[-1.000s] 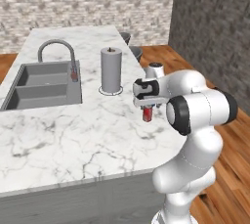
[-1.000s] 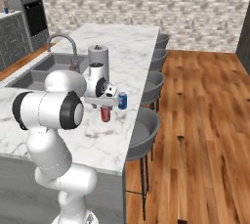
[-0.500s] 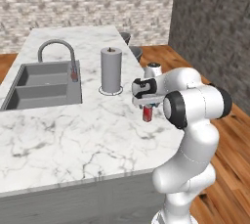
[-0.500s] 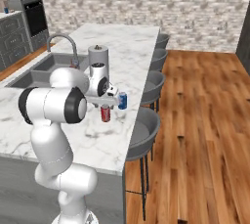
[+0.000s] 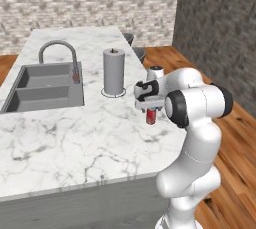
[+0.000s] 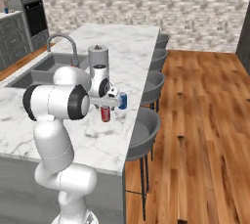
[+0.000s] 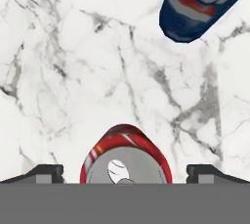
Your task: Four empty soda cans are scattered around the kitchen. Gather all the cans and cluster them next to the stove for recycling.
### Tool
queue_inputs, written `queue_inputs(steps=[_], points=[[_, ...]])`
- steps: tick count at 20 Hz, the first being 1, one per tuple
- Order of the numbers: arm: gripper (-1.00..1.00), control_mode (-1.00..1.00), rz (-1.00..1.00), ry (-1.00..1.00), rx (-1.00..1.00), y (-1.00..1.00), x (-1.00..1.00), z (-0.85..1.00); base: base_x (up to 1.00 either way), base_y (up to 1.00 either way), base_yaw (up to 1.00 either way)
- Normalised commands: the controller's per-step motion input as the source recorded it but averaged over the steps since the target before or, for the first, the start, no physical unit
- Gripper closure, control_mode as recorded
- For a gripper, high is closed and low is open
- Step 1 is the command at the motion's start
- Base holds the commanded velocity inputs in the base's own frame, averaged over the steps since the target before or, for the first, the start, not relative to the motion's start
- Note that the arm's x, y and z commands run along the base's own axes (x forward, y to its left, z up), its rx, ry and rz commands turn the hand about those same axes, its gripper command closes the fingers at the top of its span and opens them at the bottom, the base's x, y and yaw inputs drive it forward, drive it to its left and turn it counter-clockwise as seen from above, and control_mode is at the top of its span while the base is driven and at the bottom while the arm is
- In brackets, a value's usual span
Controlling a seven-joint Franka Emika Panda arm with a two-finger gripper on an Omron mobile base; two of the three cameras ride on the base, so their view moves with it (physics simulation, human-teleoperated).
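Standing upright on the marble counter (image 5: 75, 138): red can (image 7: 126, 157), near the stool-side edge. Hanging straight above it, gripper (image 7: 126, 171) spread wide, fingertips (image 7: 46, 171) flanking the can without touching. Standing just beyond, blue can (image 7: 207, 3). Farther back, paper towel roll (image 5: 114, 71) and sink (image 5: 45, 85).

- The counter (image 5: 75, 138) is white marble with grey veins.
- The red can (image 7: 126, 157) has white stripes and a silvery top.
- The blue can (image 7: 205, 3) bears red and white lettering.
- The paper towel roll (image 5: 114, 71) is plain grey.
- The sink (image 5: 42, 87) is dark grey, its faucet (image 5: 59, 53) silvery.
- The floor (image 6: 200, 120) is reddish-brown wood planks.
- The far wall (image 6: 146, 3) is mottled grey-beige stone.
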Motion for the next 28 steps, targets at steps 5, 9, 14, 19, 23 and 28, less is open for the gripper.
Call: queue_inputs(steps=[5, 9, 14, 19, 23, 28], points=[[-1.00, -1.00, -0.02, 0.00, 0.00, 0.00, 0.00, -0.11, 0.00, 0.00, 0.00], [-1.00, -1.00, -0.03, 0.00, 0.01, 0.00, -0.03, -0.07, 0.00, 0.00, 0.00], [-1.00, -1.00, -0.03, 0.00, 0.01, 0.00, -0.06, -0.06, 0.00, 0.00, 0.00], [1.00, -1.00, -0.02, 0.03, 0.00, 0.00, 0.00, -0.09, 0.00, 0.00, 0.00], [1.00, -1.00, 0.00, 0.02, 0.00, 0.00, 0.00, -0.02, 0.00, 0.00, 0.00], [1.00, -1.00, 0.00, 0.00, 0.00, 0.08, -0.01, 0.05, 0.00, 0.00, 0.00]])
